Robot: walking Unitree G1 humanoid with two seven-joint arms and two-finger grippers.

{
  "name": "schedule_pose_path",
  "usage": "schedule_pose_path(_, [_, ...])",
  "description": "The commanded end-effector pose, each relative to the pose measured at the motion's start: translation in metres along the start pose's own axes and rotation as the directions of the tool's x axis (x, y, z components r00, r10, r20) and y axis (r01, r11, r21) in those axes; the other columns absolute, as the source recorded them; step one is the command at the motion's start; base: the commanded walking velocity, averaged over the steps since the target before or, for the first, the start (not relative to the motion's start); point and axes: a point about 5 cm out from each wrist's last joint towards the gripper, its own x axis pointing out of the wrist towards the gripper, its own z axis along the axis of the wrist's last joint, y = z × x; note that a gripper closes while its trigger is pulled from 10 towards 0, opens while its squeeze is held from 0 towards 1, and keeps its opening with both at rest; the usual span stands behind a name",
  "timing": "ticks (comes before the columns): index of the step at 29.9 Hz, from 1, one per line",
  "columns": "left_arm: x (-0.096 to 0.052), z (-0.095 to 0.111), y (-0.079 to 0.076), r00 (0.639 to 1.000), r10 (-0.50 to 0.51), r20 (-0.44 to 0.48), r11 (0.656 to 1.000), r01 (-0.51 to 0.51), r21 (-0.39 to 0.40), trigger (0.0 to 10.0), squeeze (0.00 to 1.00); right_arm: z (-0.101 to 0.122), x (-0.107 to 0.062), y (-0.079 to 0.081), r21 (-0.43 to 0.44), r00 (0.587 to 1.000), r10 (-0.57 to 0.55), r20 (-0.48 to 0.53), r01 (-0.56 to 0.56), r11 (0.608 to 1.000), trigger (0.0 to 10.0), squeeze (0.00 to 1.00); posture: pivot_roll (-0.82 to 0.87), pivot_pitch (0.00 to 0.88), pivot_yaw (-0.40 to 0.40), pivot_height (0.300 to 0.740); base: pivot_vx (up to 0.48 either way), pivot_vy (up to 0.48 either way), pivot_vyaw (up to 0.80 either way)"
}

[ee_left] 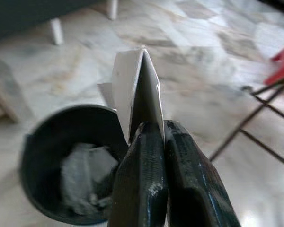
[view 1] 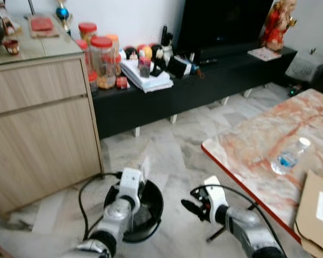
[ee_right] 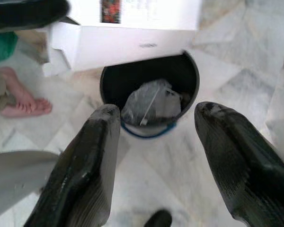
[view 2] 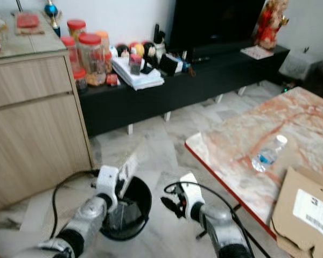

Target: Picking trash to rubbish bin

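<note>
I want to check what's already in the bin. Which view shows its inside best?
The right wrist view: it looks into the black bin, showing crumpled grey trash. The left wrist view shows it partly, behind the held white box. In the eye views the left arm covers it.

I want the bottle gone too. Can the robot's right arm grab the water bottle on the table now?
Probably not yet. The right gripper hangs open low beside the bin, below the table edge, while the water bottle lies farther in on top.

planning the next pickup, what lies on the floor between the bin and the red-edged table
The right pincer hangs open there, over pale marble floor; the floor itself looks bare between the black bin and the table, seen in the left eye view.
</note>
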Motion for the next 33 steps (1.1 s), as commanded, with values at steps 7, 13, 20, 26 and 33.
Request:
schedule_pose_path(7, [-0.002, -0.011, -0.004, 0.998, -0.032, -0.062, 0.999, 0.03, -0.038, 10.0, 0.0, 0.012, -0.005, 0.007, -0.043, 1.0, 0.03, 0.007, -0.03, 0.999, 10.0, 0.0, 0.07, 0.001, -0.141, 0.74, 0.0, 0.0, 0.0])
schedule_pose_path(13, [-0.007, -0.025, 0.003, 0.989, 0.011, -0.148, 0.999, -0.015, -0.028, 10.0, 0.0, 0.014, -0.003, 0.013, -0.042, 1.0, 0.03, -0.001, -0.03, 0.999, 10.0, 0.0, 0.06, 0.002, -0.143, 0.74, 0.0, 0.0, 0.0])
schedule_pose_path(20, [-0.011, -0.03, 0.017, 0.982, 0.092, -0.167, 0.995, -0.097, -0.022, 10.0, 0.0, 0.016, -0.005, 0.016, -0.043, 1.0, 0.03, -0.005, -0.031, 0.999, 10.0, 0.0, 0.07, 0.004, -0.149, 0.74, 0.0, 0.0, 0.0])
schedule_pose_path(26, [-0.014, -0.033, 0.024, 0.973, 0.13, -0.189, 0.991, -0.135, -0.015, 10.0, 0.0, 0.017, -0.005, 0.017, -0.045, 0.999, 0.031, -0.007, -0.032, 0.998, 10.0, 0.0, 0.06, 0.006, -0.153, 0.74, 0.0, 0.0, 0.0])
schedule_pose_path(33, [-0.015, -0.029, 0.033, 0.969, 0.168, -0.182, 0.985, -0.159, 0.063, 10.0, 0.0, 0.019, -0.007, 0.018, -0.048, 1.0, 0.028, -0.008, -0.028, 0.998, 10.0, 0.0, 0.06, 0.008, -0.155, 0.74, 0.0, 0.0, 0.0])
